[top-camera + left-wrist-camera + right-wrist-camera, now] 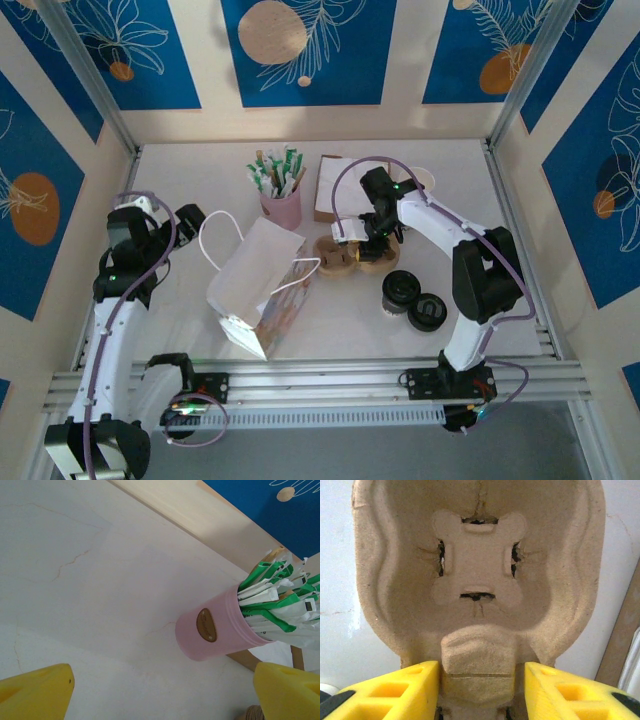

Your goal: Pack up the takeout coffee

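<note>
Right wrist: right tool (482, 680) half-closed astride the pulp carrier's (480, 580) stiff, light centre ridge; left tool (160, 690) gapes empty.

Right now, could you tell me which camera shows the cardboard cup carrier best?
The right wrist view: the cup carrier sits close up, its empty pocket facing the camera. The top view shows the carrier small, partly under the right arm. The left wrist view faces a pink cup.
</note>
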